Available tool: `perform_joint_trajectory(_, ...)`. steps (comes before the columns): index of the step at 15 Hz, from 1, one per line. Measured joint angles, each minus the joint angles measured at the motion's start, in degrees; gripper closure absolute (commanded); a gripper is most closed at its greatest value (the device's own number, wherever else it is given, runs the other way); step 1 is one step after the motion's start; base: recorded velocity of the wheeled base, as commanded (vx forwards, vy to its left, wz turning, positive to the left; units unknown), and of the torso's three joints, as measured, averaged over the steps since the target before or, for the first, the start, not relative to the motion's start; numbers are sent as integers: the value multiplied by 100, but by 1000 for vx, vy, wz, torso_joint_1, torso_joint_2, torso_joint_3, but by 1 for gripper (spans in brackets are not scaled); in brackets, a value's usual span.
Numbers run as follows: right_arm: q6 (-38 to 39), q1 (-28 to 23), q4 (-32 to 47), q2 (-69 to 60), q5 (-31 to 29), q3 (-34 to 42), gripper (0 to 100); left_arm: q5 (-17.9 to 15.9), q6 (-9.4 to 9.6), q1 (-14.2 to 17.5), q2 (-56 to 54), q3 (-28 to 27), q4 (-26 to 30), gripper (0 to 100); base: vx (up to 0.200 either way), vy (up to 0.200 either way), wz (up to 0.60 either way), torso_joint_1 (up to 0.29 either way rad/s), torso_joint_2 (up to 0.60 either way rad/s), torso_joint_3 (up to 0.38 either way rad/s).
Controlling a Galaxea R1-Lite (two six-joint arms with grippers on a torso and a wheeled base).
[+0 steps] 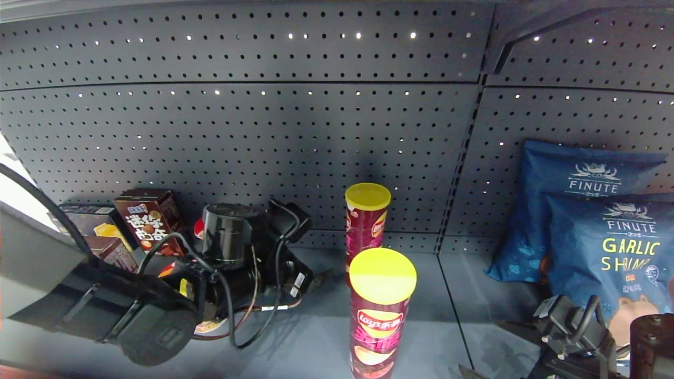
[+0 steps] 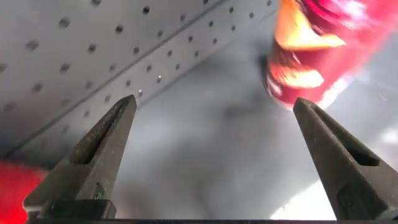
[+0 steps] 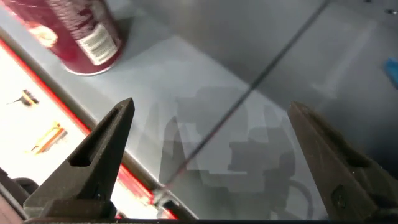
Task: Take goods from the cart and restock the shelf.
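Shelf [image 1: 316, 337], restocking in progress, contents listed left to right.

- Brown snack boxes [image 1: 150, 216]: stood at the far left against the pegboard back panel [image 1: 263, 131].
- Left hand [image 2: 214, 155]: held low over the shelf floor beside the boxes, fingers spread wide, nothing gripped.
- Rear can [image 1: 367, 221]: stood upright near the back panel, long axis vertical, just to the right of the left hand and ahead of its open fingers. This hand is judged the nearer one to it.
- Front can [image 1: 380, 316]: stood upright by the shelf's front edge, directly before the rear can.
- Blue chip bags [image 1: 605, 247]: leaned in the next bay to the right.
- Right hand [image 3: 211, 162]: held at the front edge below the bags, fingers spread, empty, with the front can off to its left.

With both hands empty, the next item is judged due from the cart.
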Motion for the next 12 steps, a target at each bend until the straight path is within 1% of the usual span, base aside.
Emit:
perform_joint_trajectory(2,-2,160,1,174,-11,-61,0,0,24,-2,-312,302,2,0,0,0,0,0,0,0)
perform_joint_trajectory(4,-5,261,0,391,-24,-200,0,9,30,-11,-518,421,5,0,0,0,0,0,0,0)
perform_joint_trajectory(9,-2,400,-10,1051,-51,-883,0,26,6,11,-767,475,2,0,0,0,0,0,0,0)
perform_joint_trajectory(12,-5,562,-13,1263,-57,-1035,0,37,-5,20,-808,485,2,0,0,0,0,0,0,0)
